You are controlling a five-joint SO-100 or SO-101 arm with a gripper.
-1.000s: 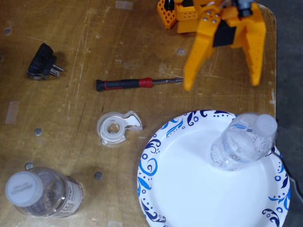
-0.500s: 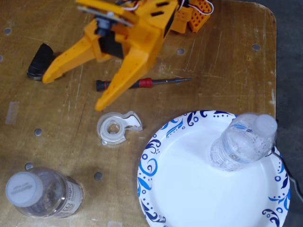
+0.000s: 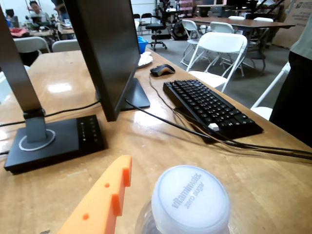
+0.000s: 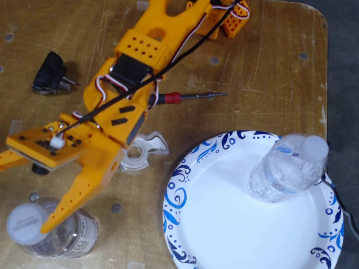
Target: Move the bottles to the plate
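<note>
In the fixed view a clear bottle with a white cap [image 4: 287, 168] stands upright on the right side of the white plate with blue swirls [image 4: 224, 224]. A second, wider clear bottle with a white black-printed label [image 4: 53, 230] stands on the table at the lower left, off the plate. My orange gripper [image 4: 28, 199] is open beside it. One long finger [image 4: 76, 193] reaches the cap's right side. In the wrist view that finger [image 3: 105, 197] lies left of the white cap [image 3: 190, 201]. The other finger is out of that view.
A red-handled screwdriver [image 4: 185, 97], a black plug adapter [image 4: 50, 77] and a clear tape dispenser [image 4: 141, 151] lie near the arm. The table edge [image 4: 326, 84] runs along the right. The wrist view shows a monitor stand [image 3: 53, 139], a keyboard [image 3: 209, 106], a mouse [image 3: 162, 70] and cables [image 3: 204, 132].
</note>
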